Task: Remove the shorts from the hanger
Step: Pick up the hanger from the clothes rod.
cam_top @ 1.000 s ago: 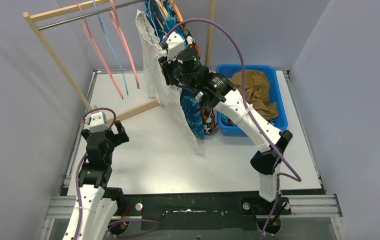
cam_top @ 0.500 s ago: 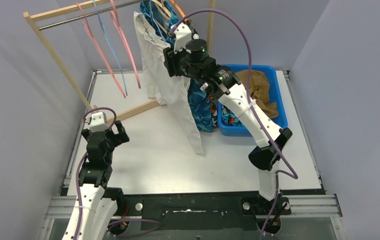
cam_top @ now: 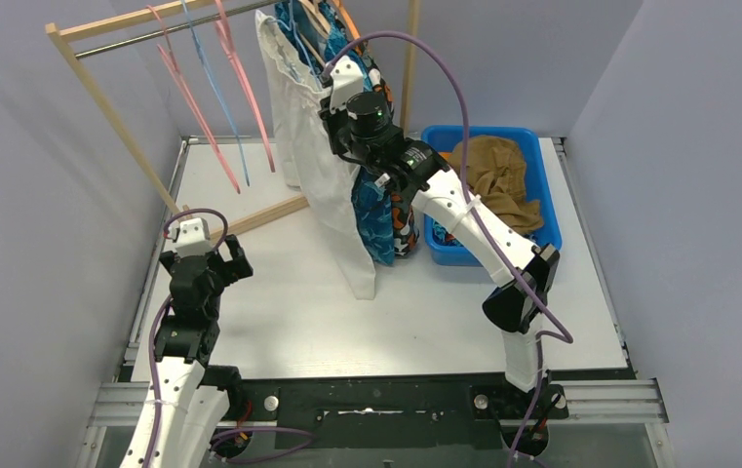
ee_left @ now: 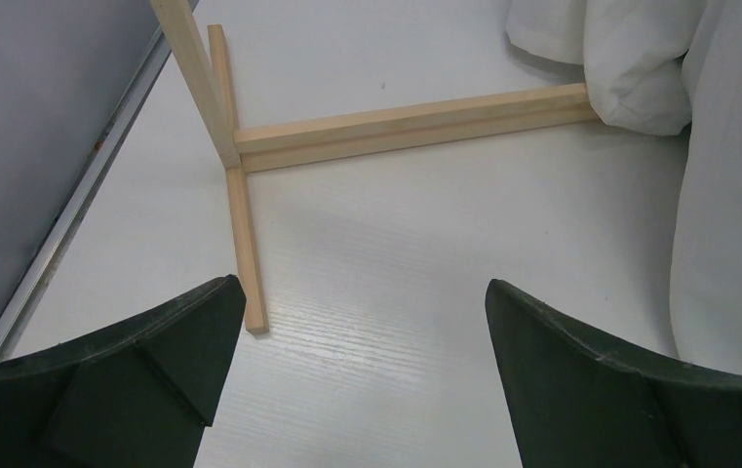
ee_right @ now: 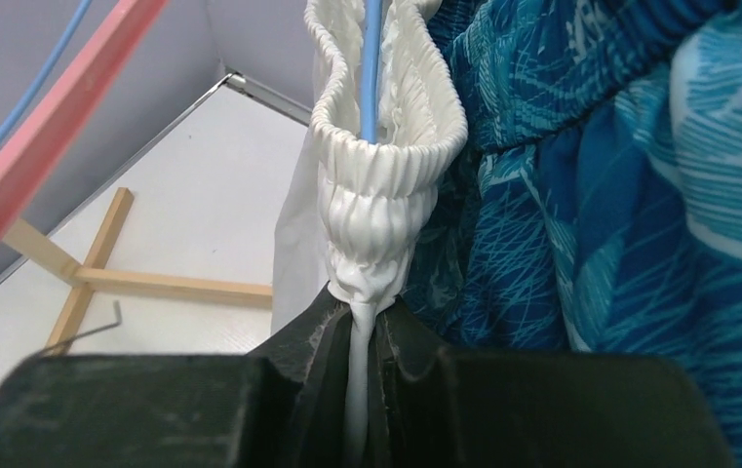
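Observation:
White shorts point(cam_top: 323, 171) hang from a blue hanger point(ee_right: 371, 68) on the wooden rack's rail, their hem near the table. My right gripper point(cam_top: 332, 97) is shut on their elastic waistband point(ee_right: 386, 185), which bunches between the fingers. Blue patterned shorts point(ee_right: 581, 195) hang just right of the white ones, with orange-black-white camouflage shorts point(cam_top: 404, 224) behind them. Brown shorts point(cam_top: 498, 180) lie in the blue bin point(cam_top: 542, 239). My left gripper point(ee_left: 362, 322) is open and empty, well above the table near the rack's foot.
The wooden rack point(cam_top: 103, 102) stands at the back left, its base bars point(ee_left: 396, 122) on the table. Pink hangers point(cam_top: 240, 73) and a blue one hang empty on the rail. Grey walls close in both sides.
My right gripper has shifted left and slightly down along the rail with the white waistband in it; the white shorts have swung left, their hem now nearer the middle. The left arm has not moved.

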